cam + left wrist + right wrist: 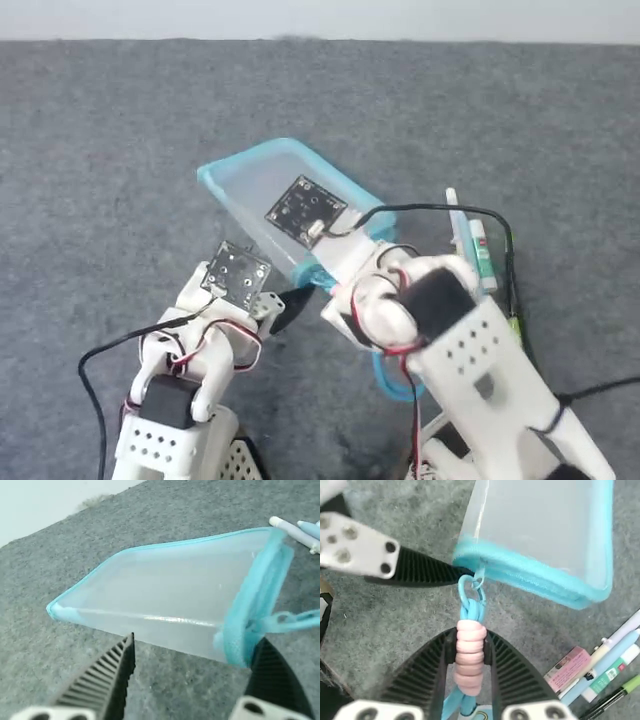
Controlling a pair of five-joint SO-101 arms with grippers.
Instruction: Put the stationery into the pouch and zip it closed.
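The translucent pouch [275, 195] with a teal zip edge lies in the middle of the grey mat. My right gripper [469, 634] is shut on the pink beaded zipper pull [469, 657], which hangs from a teal cord at the pouch's [540, 530] zip corner. My left gripper [192, 650] stands open at the pouch's [165, 595] near side, one finger [422, 570] touching that same corner. The stationery lies outside the pouch beside the right arm: a pink eraser [567, 672] and several pens [607, 662], also in the high view as pens [478, 250].
Grey carpet-like mat [110, 160] covers the table up to a pale wall at the back. Both arm bases crowd the near edge. Black cables [440, 210] loop over the right arm near the pens. Open mat lies left of and behind the pouch.
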